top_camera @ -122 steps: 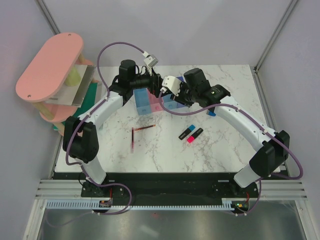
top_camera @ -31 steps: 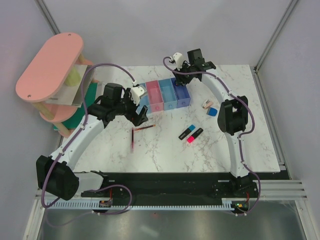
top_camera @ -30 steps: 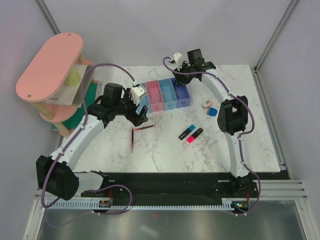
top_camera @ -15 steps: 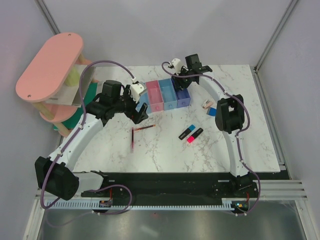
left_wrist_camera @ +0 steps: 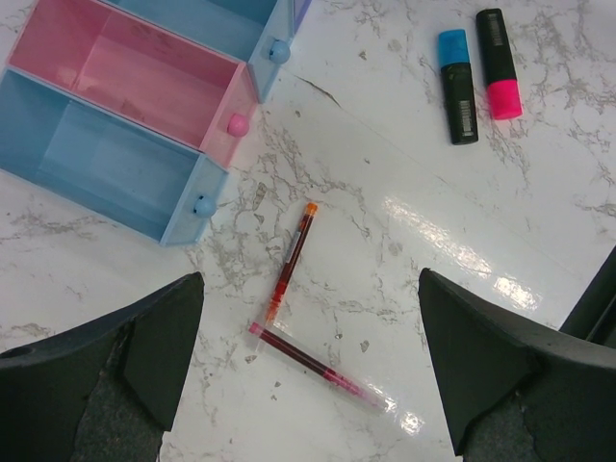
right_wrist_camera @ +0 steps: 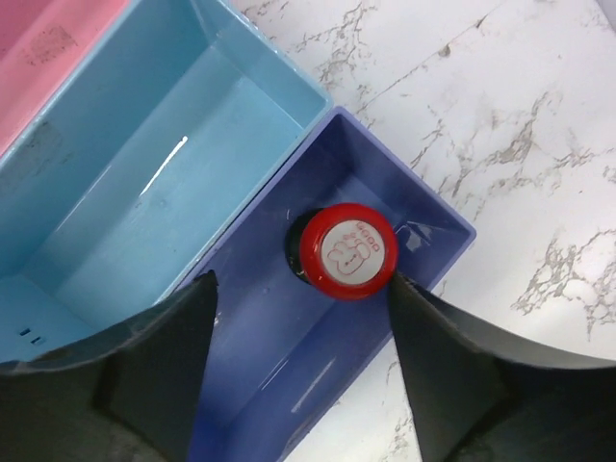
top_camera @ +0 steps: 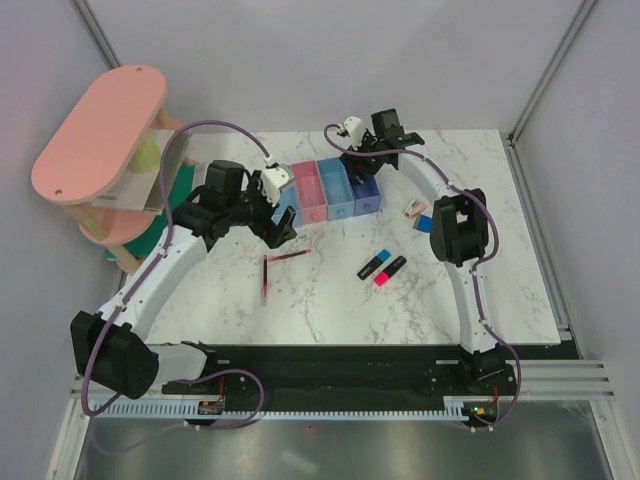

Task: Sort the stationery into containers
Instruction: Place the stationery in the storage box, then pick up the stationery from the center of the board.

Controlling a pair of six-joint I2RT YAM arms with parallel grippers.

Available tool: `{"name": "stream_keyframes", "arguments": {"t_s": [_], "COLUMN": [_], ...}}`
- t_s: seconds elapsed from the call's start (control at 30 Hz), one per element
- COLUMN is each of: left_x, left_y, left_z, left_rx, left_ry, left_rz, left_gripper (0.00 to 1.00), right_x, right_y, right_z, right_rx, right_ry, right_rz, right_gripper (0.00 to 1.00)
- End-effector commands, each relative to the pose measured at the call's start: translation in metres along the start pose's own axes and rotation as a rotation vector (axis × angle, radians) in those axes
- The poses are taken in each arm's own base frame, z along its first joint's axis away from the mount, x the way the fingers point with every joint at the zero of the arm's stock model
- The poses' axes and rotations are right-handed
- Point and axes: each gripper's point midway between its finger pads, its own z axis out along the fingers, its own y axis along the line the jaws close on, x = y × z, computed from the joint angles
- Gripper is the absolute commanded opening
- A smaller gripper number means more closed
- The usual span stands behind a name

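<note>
The four joined bins stand at the back centre: light blue point(top_camera: 286, 203), pink point(top_camera: 310, 192), light blue point(top_camera: 335, 187), purple point(top_camera: 364, 186). My right gripper point(top_camera: 360, 165) is open above the purple bin point(right_wrist_camera: 279, 385). The red-black capped piece point(right_wrist_camera: 346, 252) stands upright inside that bin, between my spread fingers point(right_wrist_camera: 144, 375). My left gripper point(top_camera: 276, 226) is open and empty above two dark-red pens point(left_wrist_camera: 292, 262) point(left_wrist_camera: 310, 362) that lie in an L on the table. The blue highlighter point(left_wrist_camera: 458, 85) and the pink highlighter point(left_wrist_camera: 498, 63) lie side by side. The beige eraser point(top_camera: 411, 208) and the blue block point(top_camera: 424, 222) lie to the right of the bins.
The big pink oval-topped rack point(top_camera: 100, 130) stands at the far left edge. The light blue bin point(left_wrist_camera: 106, 164) and the pink bin point(left_wrist_camera: 135, 82) show bare insides in the left wrist view. The enclosure walls close in at the back and sides.
My right gripper has come down over the purple bin. My left gripper has shifted away from the bins. The loose items on the table have not moved.
</note>
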Motion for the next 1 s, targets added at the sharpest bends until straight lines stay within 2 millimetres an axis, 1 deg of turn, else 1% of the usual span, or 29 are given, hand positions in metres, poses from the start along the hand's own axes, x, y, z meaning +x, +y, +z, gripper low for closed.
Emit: {"name": "stream_keyframes", "arguments": {"t_s": [0.0, 0.03, 0.1, 0.13, 0.17, 0.2, 0.23, 0.27, 0.3, 0.33, 0.37, 0.4, 0.43, 0.47, 0.5, 0.53, 0.57, 0.6, 0.63, 0.67, 0.7, 0.73, 0.77, 0.8, 0.83, 0.87, 0.9, 0.93, 0.97], "left_x": [-0.017, -0.017, -0.015, -0.012, -0.012, -0.009, -0.006, -0.004, -0.001, 0.002, 0.003, 0.007, 0.013, 0.011, 0.014, 0.013, 0.019, 0.015, 0.017, 0.021, 0.016, 0.014, 0.018, 0.007, 0.004, 0.002, -0.004, -0.006, -0.008], "left_y": [-0.001, -0.001, 0.001, 0.003, 0.005, 0.013, 0.019, 0.024, 0.033, 0.039, 0.045, 0.055, 0.061, 0.069, 0.078, 0.084, 0.095, 0.102, 0.106, 0.115, 0.122, 0.126, 0.131, 0.137, 0.14, 0.144, 0.149, 0.152, 0.155], "left_z": [-0.003, -0.004, -0.003, -0.002, -0.001, 0.0, 0.003, 0.005, 0.007, 0.014, 0.018, 0.021, 0.029, 0.036, 0.037, 0.04, 0.048, 0.05, 0.055, 0.061, 0.063, 0.066, 0.071, 0.071, 0.072, 0.073, 0.077, 0.079, 0.081], "left_rx": [0.013, 0.011, -0.001, -0.007, -0.019, -0.059, -0.076, -0.099, -0.141, -0.158, -0.18, -0.223, -0.236, -0.261, -0.3, -0.319, -0.355, -0.373, -0.382, -0.405, -0.421, -0.424, -0.425, -0.436, -0.438, -0.439, -0.439, -0.437, -0.435], "left_ry": [-0.039, -0.04, -0.032, -0.023, -0.019, 0.0, 0.018, 0.03, 0.045, 0.049, 0.049, 0.064, 0.088, 0.08, 0.096, 0.097, 0.12, 0.115, 0.121, 0.133, 0.125, 0.123, 0.135, 0.113, 0.107, 0.101, 0.088, 0.085, 0.078], "left_rz": [0.045, 0.045, 0.048, 0.043, 0.046, 0.045, 0.041, 0.042, 0.046, 0.05, 0.056, 0.053, 0.045, 0.04, 0.027, 0.018, 0.006, 0.004, -0.001, -0.005, -0.005, -0.005, -0.013, -0.009, -0.008, -0.005, 0.001, 0.011, 0.013], "left_gripper": [1.0, 1.0, 1.0, 1.0, 1.0, 1.0, 1.0, 1.0, 1.0, 1.0, 1.0, 1.0, 1.0, 1.0, 1.0, 1.0, 1.0, 1.0, 1.0, 1.0, 1.0, 1.0, 1.0, 1.0, 1.0, 1.0, 1.0, 1.0, 1.0], "right_x": [-0.039, -0.05, -0.057, -0.07, -0.073, -0.077, -0.091, -0.087, -0.087, -0.098, -0.084, -0.08, -0.083, -0.059, -0.049, -0.042, -0.011, 0.0, 0.03, 0.042, 0.055, 0.077, 0.089, 0.1, 0.118, 0.126, 0.137, 0.149, 0.155], "right_y": [-0.007, -0.005, -0.004, -0.003, -0.001, 0.0, 0.0, 0.006, 0.009, 0.01, 0.016, 0.019, 0.021, 0.027, 0.029, 0.028, 0.034, 0.028, 0.033, 0.032, 0.026, 0.031, 0.031, 0.029, 0.033, 0.034, 0.033, 0.035, 0.035], "right_z": [-0.032, -0.042, -0.053, -0.068, -0.075, -0.084, -0.108, -0.113, -0.123, -0.149, -0.15, -0.158, -0.181, -0.179, -0.185, -0.201, -0.196, -0.21, -0.204, -0.207, -0.215, -0.211, -0.212, -0.215, -0.212, -0.211, -0.211, -0.207, -0.206], "right_rx": [0.033, 0.032, 0.036, 0.046, 0.046, 0.051, 0.07, 0.054, 0.057, 0.079, 0.072, 0.08, 0.101, 0.096, 0.1, 0.118, 0.101, 0.129, 0.11, 0.112, 0.128, 0.11, 0.108, 0.116, 0.099, 0.09, 0.087, 0.073, 0.066], "right_ry": [-0.097, -0.123, -0.141, -0.169, -0.174, -0.182, -0.218, -0.214, -0.217, -0.251, -0.22, -0.212, -0.227, -0.164, -0.14, -0.14, -0.078, -0.07, -0.014, 0.003, 0.014, 0.055, 0.075, 0.094, 0.126, 0.137, 0.155, 0.178, 0.189], "right_rz": [-0.028, -0.029, -0.026, -0.033, -0.022, -0.019, -0.026, -0.016, -0.012, -0.021, -0.005, -0.012, -0.027, -0.018, -0.032, -0.035, -0.015, -0.027, -0.007, -0.003, -0.015, -0.008, -0.02, -0.026, -0.051, -0.059, -0.061, -0.083, -0.088], "right_gripper": [0.82, 0.82, 0.84, 0.86, 0.9, 0.94, 0.98, 0.98, 0.98, 0.98, 0.98, 0.98, 0.98, 0.98, 0.98, 0.98, 0.98, 0.98, 0.98, 0.98, 0.97, 0.96, 0.95, 0.94, 0.94, 0.93, 0.92, 0.91, 0.9]}}
